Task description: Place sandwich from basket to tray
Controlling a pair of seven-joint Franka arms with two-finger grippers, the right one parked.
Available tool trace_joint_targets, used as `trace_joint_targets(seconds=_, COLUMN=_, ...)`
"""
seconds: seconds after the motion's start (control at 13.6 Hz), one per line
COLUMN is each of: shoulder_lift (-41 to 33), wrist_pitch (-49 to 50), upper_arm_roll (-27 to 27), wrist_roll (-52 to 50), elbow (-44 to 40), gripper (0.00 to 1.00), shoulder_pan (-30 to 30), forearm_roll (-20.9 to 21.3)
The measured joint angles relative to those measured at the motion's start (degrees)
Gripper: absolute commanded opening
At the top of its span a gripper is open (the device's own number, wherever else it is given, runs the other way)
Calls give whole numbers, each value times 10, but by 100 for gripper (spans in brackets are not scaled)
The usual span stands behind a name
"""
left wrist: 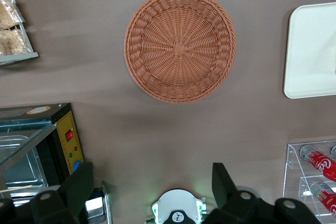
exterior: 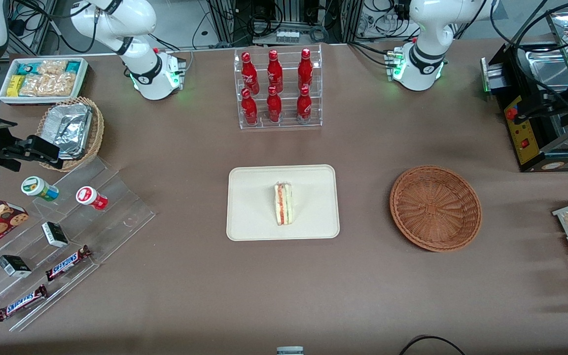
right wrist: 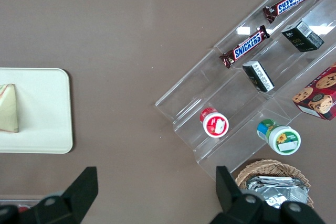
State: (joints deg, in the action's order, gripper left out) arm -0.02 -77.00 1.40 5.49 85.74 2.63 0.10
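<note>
Your gripper (left wrist: 152,182) hangs high above the table with its fingers (left wrist: 79,184) spread wide and nothing between them. Straight below it, a little nearer the front camera than the fingertips, you see the basket (left wrist: 179,44) with only bare weave inside. In the front view the basket (exterior: 435,207) sits on the brown table (exterior: 363,296) toward your working arm's end, well apart from the tray (exterior: 252,217).

The sandwich (exterior: 283,203) is on the tray, standing on a long edge near the tray's middle, its red and green filling showing along the cut face. It touches nothing but the tray. From your gripper, the tray (left wrist: 311,51) lies off to the side toward the parked arm, only one rounded end of it in the wrist view.

Well away from your gripper, farther from the front camera than the tray, is the clear rack of red bottles (exterior: 276,86). On the working arm's side of the gripper sits a black machine (left wrist: 42,145) with a yellow panel, and near the basket a wire rack of snack packs (left wrist: 13,22).
</note>
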Motion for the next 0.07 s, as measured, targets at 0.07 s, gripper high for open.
trace_joint_targets(seconds=0.07, shoulder_lift=0, wrist_pitch=-1, upper_arm_roll=0, wrist_roll=0, elbow=1, gripper=99, shoulder_pan=-1, forearm_roll=0)
